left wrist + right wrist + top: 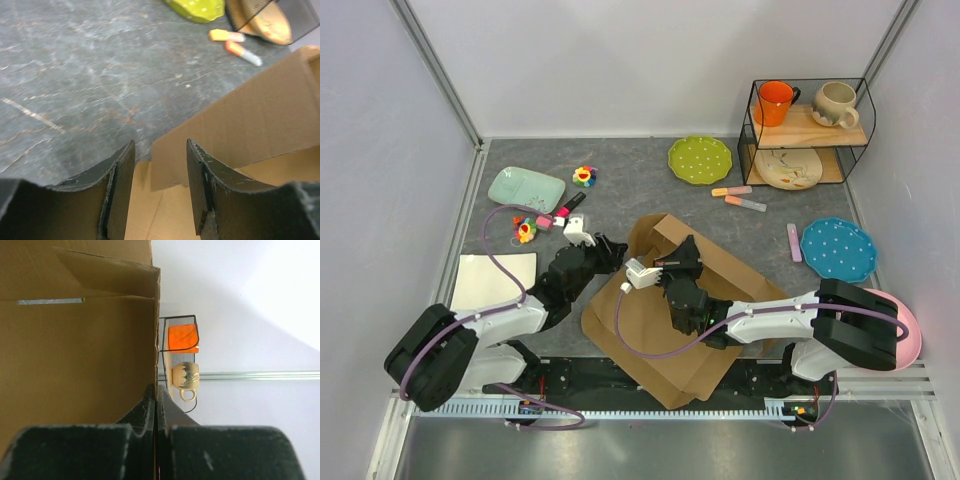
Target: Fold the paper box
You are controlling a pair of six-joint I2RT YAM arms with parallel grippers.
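Plain brown corrugated cardboard paper box (665, 375) sits half-formed on the near middle of the grey mat (620, 190), one wall stood up. The right gripper (156, 399) is clenched on that upright wall's edge, pinning it vertical. The left gripper (160, 150), at the box's far-left side, hangs with fingers spread, grasping nothing, a flap's corner just beyond the gap. This looks like wall-raising. Next, I'd say, the left closes on that flap and folds it inward.

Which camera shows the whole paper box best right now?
Top external: it alone takes in nearly the whole paper box. Left wrist shows only one raised flap ahead of the open left gripper; right wrist shows only a panel edge pinched in the right gripper.
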